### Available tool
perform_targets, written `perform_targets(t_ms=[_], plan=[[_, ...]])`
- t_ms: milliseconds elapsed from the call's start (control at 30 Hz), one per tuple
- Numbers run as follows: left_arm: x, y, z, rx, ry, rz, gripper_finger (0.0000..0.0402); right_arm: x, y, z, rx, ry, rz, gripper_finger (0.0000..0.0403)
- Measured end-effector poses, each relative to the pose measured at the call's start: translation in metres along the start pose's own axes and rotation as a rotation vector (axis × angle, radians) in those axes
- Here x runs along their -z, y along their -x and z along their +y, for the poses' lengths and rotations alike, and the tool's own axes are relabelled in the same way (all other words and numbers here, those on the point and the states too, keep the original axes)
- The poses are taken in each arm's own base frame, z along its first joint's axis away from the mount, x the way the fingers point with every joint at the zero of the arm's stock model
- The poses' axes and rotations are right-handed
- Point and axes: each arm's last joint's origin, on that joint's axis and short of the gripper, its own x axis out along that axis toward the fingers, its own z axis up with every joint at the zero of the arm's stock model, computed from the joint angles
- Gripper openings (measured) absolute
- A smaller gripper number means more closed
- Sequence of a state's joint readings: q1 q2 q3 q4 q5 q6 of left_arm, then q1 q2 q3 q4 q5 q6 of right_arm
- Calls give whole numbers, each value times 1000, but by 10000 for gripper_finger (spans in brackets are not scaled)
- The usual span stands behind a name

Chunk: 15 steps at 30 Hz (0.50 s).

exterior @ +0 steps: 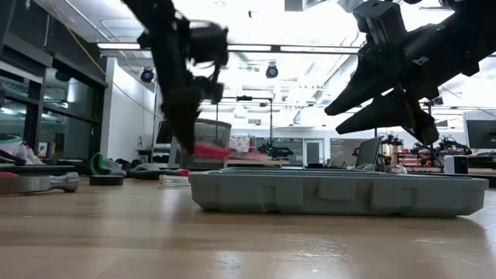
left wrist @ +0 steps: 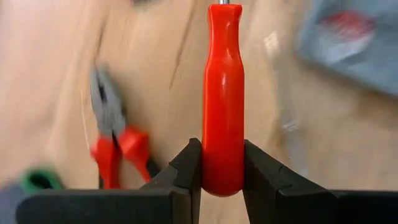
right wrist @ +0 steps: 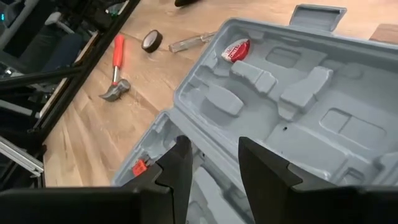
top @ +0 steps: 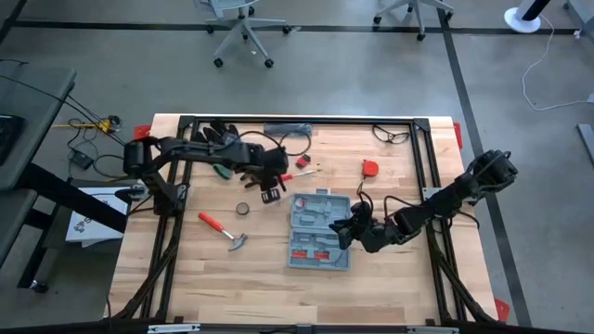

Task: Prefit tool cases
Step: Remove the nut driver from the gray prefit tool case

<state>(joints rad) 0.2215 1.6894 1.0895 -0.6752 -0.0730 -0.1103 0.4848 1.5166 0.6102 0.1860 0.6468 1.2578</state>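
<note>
While the left gripper (left wrist: 222, 168) clamps the butt of a red-handled screwdriver (left wrist: 222, 93) between its fingers, the right gripper (right wrist: 214, 165) holds its jaws spread and empty, just above the tool case (top: 318, 231). That case lies open near the table's (top: 186, 278) centre — a red-handled hammer (top: 223, 230) and a tape roll (top: 242, 209) sit beside it, pliers (left wrist: 112, 140) beyond.
</note>
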Motion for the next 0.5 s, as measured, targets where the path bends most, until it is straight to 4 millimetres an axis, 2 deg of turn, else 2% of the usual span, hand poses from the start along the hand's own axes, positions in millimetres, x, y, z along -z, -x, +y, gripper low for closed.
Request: perform_targets(t_ms=[233, 500], plan=[[31, -31, 9, 55, 128, 45, 68, 0, 0, 0, -4, -3, 7, 123], [40, -38, 9, 54, 209, 58, 68, 0, 0, 0, -4, -2, 7, 123]])
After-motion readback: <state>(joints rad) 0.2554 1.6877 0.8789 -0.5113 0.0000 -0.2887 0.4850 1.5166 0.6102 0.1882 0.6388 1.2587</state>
